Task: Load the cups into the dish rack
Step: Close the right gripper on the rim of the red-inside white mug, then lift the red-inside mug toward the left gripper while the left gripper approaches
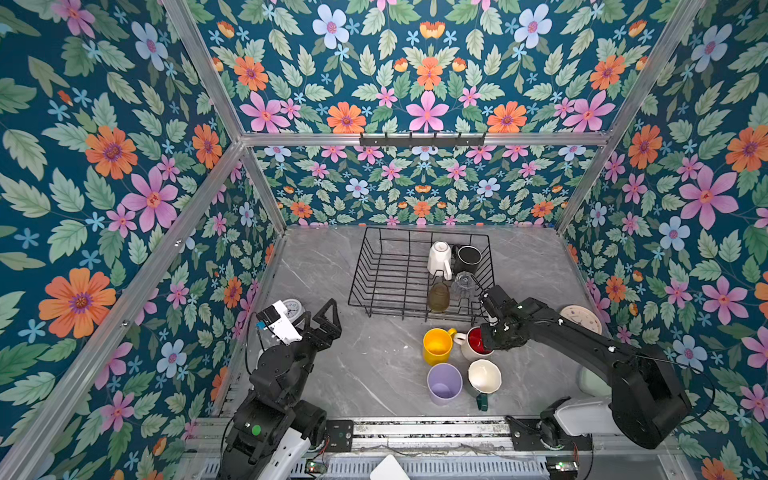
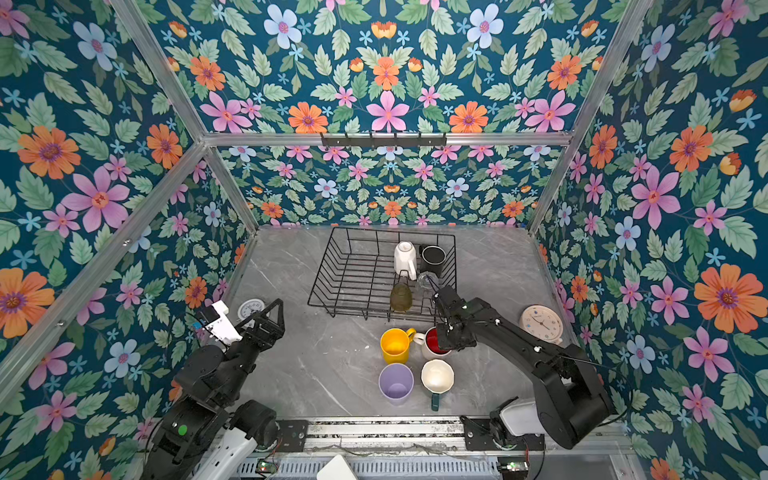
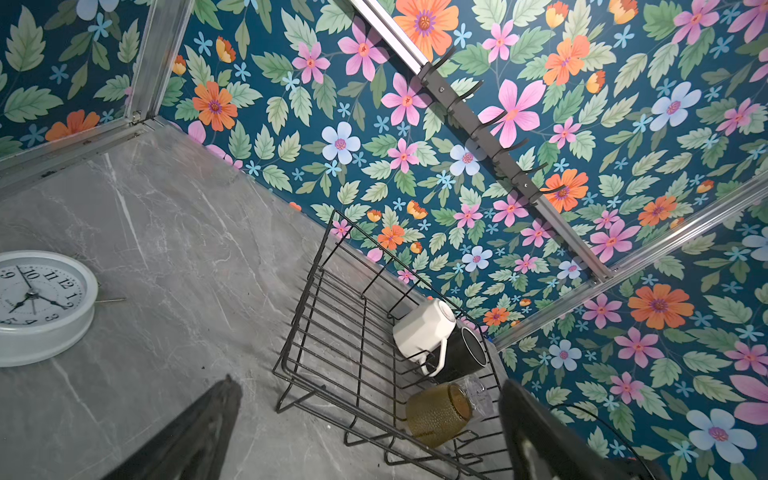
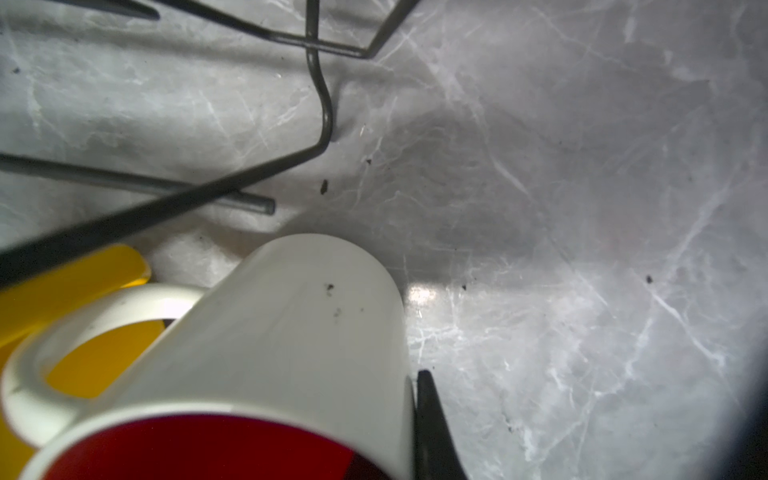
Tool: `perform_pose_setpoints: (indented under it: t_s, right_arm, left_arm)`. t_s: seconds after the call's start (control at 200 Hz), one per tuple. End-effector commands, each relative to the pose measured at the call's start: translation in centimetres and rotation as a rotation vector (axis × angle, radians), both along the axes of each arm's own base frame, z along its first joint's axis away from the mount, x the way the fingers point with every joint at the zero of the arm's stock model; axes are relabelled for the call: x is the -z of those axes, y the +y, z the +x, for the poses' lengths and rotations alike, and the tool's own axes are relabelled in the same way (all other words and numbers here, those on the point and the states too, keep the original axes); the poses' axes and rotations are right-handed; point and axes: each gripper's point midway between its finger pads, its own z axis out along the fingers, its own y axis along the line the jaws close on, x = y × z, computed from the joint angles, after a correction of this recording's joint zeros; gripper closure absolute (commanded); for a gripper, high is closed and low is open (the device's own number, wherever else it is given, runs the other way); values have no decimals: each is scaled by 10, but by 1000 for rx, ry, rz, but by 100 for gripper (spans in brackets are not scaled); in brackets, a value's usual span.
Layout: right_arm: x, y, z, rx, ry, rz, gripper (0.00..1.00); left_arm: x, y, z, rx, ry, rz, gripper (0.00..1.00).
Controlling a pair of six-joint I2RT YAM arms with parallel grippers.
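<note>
Right end effector point(image 1: 487, 338) is clamped shut on the wall of the red-inside mug point(image 1: 473, 347), which is seen upright on the worktop point(image 1: 374, 365), just beside the yellow mug point(image 1: 436, 345) and near the dish rack point(image 1: 395, 229). Left end effector point(image 1: 322, 322) is held wide open, nothing gripped.

- White clock point(image 3: 41, 307) lying flat on the grey marbled worktop point(image 1: 365, 374), left side.
- Beige clock point(image 1: 582, 318) near the right wall.
- Black hook rail point(image 1: 422, 140) on the floral back wall point(image 1: 424, 187).
</note>
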Motion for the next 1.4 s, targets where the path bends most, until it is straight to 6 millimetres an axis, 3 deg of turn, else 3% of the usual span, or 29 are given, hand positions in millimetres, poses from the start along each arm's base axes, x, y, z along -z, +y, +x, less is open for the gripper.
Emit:
perform_pose_setpoints:
  t_s: [0.0,0.585,0.82,1.075,1.395]
  right_arm:
    - [-6,-9,1,6,-19,-44,100]
    - [-61,-21,-12,-1,-83,-37,100]
    - [-107,-16,-7,-6,-179,29,100]
    - [-166,24,7,-38,-262,272,100]
    - [-202,93,23,-103,-236,741,100]
  left_arm:
    - [-8,0,1,1,-29,-11,0]
    - [-8,-5,5,15,-50,-22,0]
    - [-13,-14,5,63,-76,-5,0]
    - [-38,-41,-3,224,-216,13,0]
    - [-61,-88,-18,495,-372,56,1]
